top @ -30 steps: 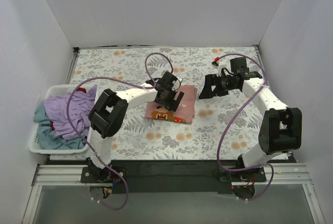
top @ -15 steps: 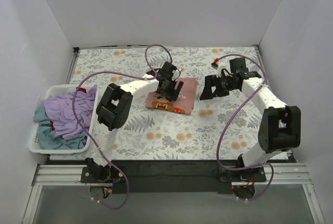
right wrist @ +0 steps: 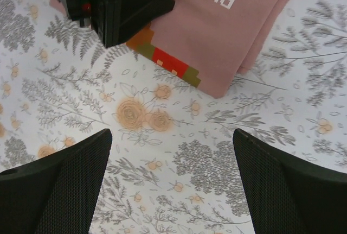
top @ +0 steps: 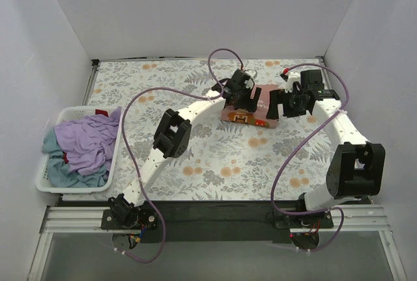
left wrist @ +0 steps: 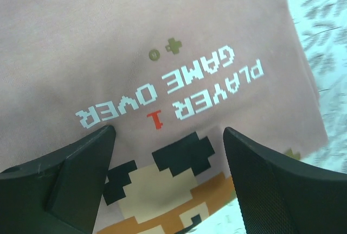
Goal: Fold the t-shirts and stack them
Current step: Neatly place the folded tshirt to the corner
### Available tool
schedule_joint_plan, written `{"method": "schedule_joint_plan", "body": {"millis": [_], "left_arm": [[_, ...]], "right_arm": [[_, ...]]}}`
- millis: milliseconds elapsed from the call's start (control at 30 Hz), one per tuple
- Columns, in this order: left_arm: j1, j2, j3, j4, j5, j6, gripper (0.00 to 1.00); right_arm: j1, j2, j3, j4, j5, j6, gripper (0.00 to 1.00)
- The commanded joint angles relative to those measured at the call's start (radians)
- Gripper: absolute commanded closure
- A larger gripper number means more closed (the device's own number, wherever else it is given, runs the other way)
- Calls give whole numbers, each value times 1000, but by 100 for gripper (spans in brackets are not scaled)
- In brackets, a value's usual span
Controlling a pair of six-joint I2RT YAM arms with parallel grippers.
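Observation:
A folded salmon-pink t-shirt (top: 265,93) with a pixel "PLAYER 1 GAME OVER" print lies at the far right-centre of the table. My left gripper (top: 240,102) is on top of it, reaching far out. In the left wrist view its jaws (left wrist: 169,131) are open, low over the printed cloth (left wrist: 108,38), holding nothing. My right gripper (top: 285,103) is open and empty just right of the shirt, over bare tablecloth (right wrist: 172,132). The right wrist view shows the shirt's folded edge (right wrist: 227,38) and the left gripper (right wrist: 119,6). A lavender shirt (top: 88,141) and a teal shirt (top: 62,171) lie crumpled in the basket.
The white plastic basket (top: 40,178) stands at the table's left edge. The floral tablecloth (top: 215,157) covers the table. White walls enclose the back and both sides. The purple cables arch above both arms.
The left gripper has slid the folded pink shirt from the table's middle toward the far right. The right gripper has shifted a little right and back, staying open.

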Motion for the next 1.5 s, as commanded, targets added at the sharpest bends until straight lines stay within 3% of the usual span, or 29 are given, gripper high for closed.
{"method": "schedule_joint_plan", "body": {"millis": [0, 133, 300, 500, 667, 900, 1100, 1467], "left_arm": [[-16, 5, -44, 78, 89, -115, 20], [31, -175, -170, 221, 71, -111, 17], [105, -377, -185, 143, 72, -48, 15], [269, -646, -505, 85, 143, -64, 14], [330, -773, -708, 74, 212, -22, 14], [350, -870, -788, 52, 235, -12, 14], [352, -875, -800, 17, 244, -6, 14], [372, -856, -780, -17, 215, 24, 13]], "right_arm": [[-7, -37, 61, 4, 142, -21, 2], [-7, -23, 89, 38, 158, 17, 2], [30, 49, 142, 80, 161, 83, 2], [168, 201, 241, 80, 265, 109, 2], [251, 353, 308, 76, 317, 119, 2], [262, 499, 336, 55, 360, 99, 2], [159, 577, 334, 47, 328, -65, 2], [-212, 727, 474, -2, 316, -384, 5]]}}
